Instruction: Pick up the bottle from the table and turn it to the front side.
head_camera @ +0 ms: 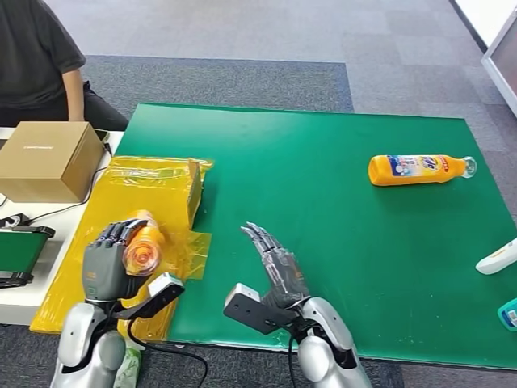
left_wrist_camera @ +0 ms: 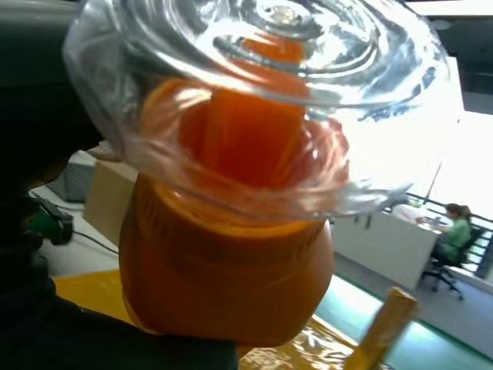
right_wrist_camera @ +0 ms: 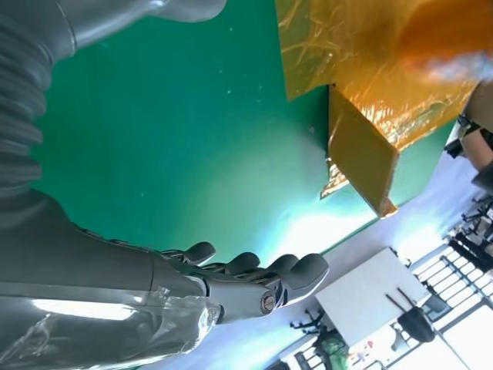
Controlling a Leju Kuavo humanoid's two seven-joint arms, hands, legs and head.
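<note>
Left hand point(head_camera: 103, 263) grips the bottle point(head_camera: 141, 250), clear cap end toward the robot; right hand point(head_camera: 277, 271) empty, fingers straight.

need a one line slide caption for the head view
Left hand holds an orange bottle over yellow wrapping while the open right hand hovers above the green mat.

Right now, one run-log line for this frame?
left hand: grips orange bottle, clear cap toward camera | right hand: open above green mat | second bottle: lying on mat
</note>
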